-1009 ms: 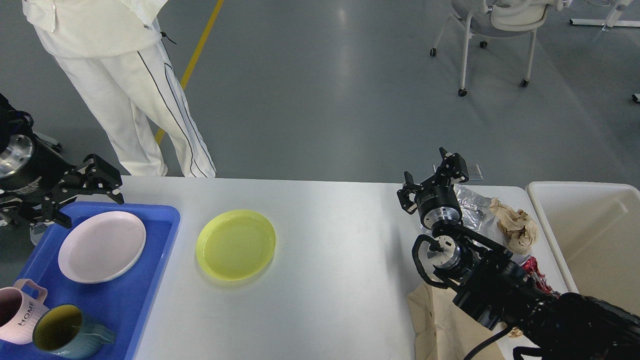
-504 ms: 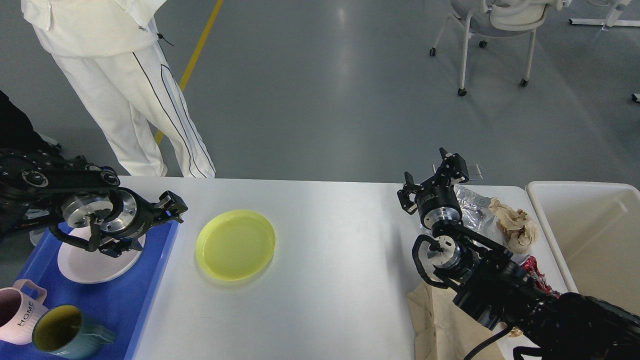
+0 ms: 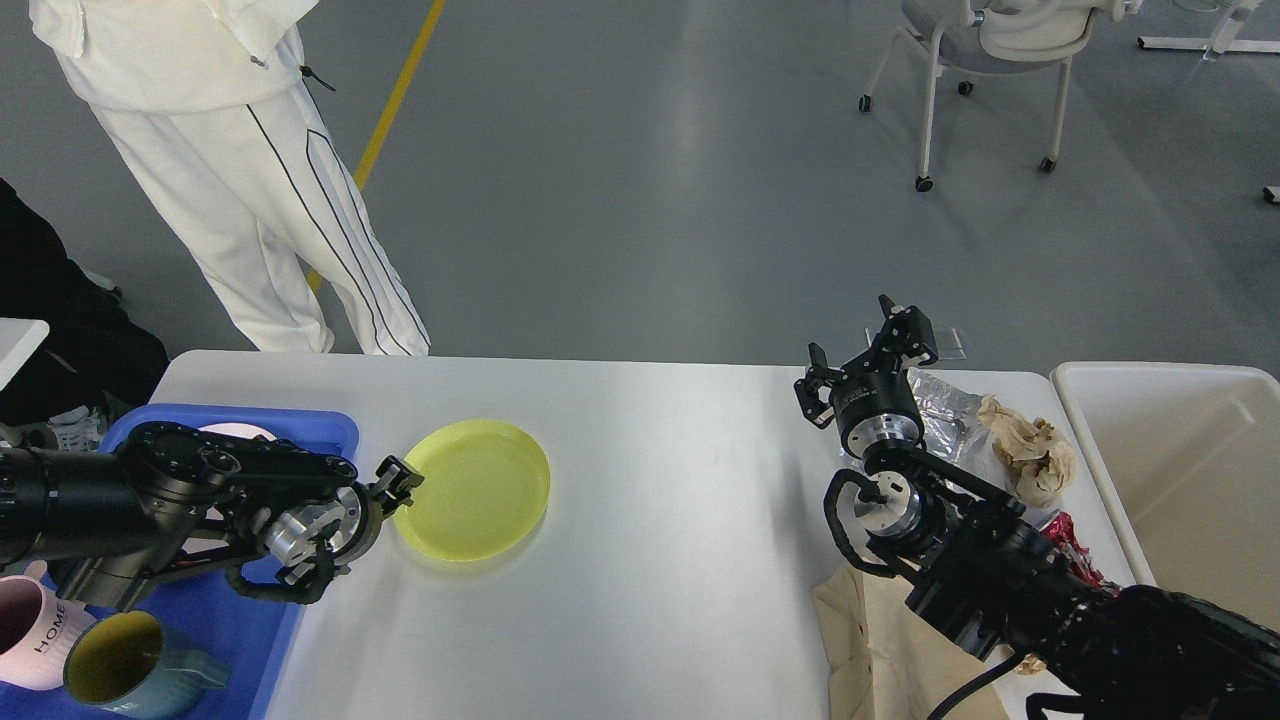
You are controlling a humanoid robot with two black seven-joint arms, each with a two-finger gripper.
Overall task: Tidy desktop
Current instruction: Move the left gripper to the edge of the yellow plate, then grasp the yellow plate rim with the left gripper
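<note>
Head view, tidying in progress. My left tool (image 3: 398, 483) has swung across from above the blue tray (image 3: 335, 425) to the near-left rim of the yellow plate (image 3: 472, 488), which I take as the landmark here. A second ago this tool hung over the tray's far-left corner; half a second ago it was over the white plate (image 3: 232, 432) in the tray; now its tip sits just at the yellow plate's left edge, low to the tabletop (image 3: 640, 560). Its two fingers are spread open, but I cannot tell whether they touch the rim.

The yellow plate has not moved: it lies flat on the tabletop, just right of the tray and well left of my right tool (image 3: 868, 356). That tool has stayed where it was, fingers spread and holding nothing, raised far to the right of the plate, near the crumpled foil (image 3: 945, 410) and the brown paper wad (image 3: 1030, 450). A beige cloth (image 3: 880, 640) lies at the tabletop's near edge, also far right of the plate; the cream bin (image 3: 1180, 460) stands beyond that. Two mugs (image 3: 60, 640) sit in the tray, left of the plate.

Reading: the left arm's shift suggests the yellow plate is the next thing to go into the tray. The rubbish on the right is still to be cleared, so the task is judged well short of done.
</note>
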